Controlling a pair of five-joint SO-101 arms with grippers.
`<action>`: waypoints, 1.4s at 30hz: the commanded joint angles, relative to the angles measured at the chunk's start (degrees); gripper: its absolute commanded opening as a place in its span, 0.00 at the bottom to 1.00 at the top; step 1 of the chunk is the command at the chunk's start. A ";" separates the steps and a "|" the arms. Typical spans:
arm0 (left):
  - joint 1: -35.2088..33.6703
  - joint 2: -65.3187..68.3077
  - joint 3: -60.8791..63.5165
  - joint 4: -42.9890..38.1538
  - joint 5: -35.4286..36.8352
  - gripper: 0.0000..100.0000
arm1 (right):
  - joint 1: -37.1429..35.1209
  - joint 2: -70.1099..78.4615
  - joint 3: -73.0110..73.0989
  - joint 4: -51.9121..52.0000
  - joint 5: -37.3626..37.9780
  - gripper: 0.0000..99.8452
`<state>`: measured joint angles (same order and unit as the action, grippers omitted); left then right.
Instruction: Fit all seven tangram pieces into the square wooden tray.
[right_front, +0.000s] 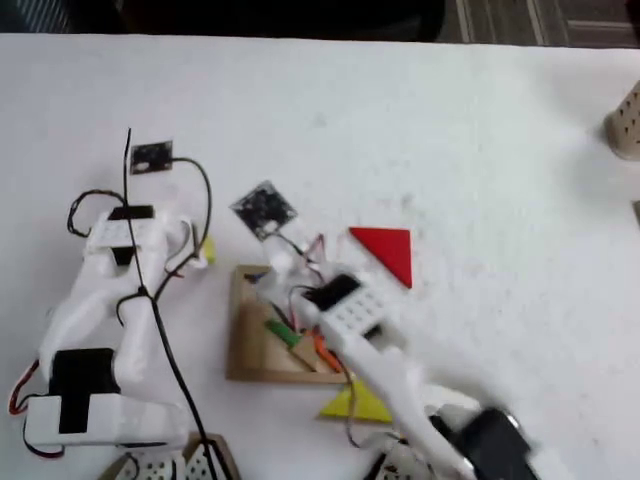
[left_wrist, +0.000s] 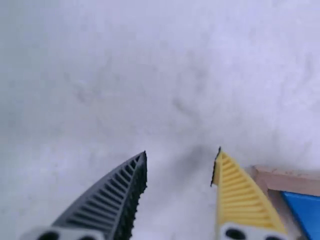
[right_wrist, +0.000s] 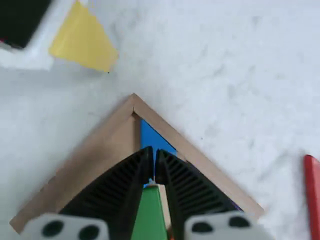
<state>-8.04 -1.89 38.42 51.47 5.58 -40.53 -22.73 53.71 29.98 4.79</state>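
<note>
The square wooden tray (right_wrist: 200, 155) sits mid-table, a blue piece (right_wrist: 152, 140) in its far left corner and a green piece (right_wrist: 150, 210) nearer the middle. My right gripper (right_wrist: 152, 152) hangs over that corner, fingers pinched almost tip to tip, grasping nothing. My left gripper (left_wrist: 181, 155) gapes empty just outside the same corner. The red triangle (right_front: 388, 250) and yellow triangle (right_front: 355, 403) lie on the table (right_front: 450, 130).

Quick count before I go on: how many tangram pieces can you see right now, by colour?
red piece: 1
yellow piece: 1
green piece: 1
orange piece: 1
blue piece: 1
purple piece: 1
Total: 6 visible; more may lie hidden in the tray.
</note>
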 joint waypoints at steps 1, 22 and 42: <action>5.49 -3.03 -1.67 1.41 -0.79 0.24 | 3.91 -14.99 5.80 0.48 -0.44 0.02; 30.37 -3.65 5.80 -10.73 12.31 0.03 | 12.88 -36.44 20.48 0.57 -6.15 0.02; 18.68 -1.36 3.43 4.84 3.52 0.03 | 12.26 -36.44 20.57 0.57 -6.15 0.02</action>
<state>12.53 -3.74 42.55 54.55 11.30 -27.87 -58.07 74.55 30.51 -0.66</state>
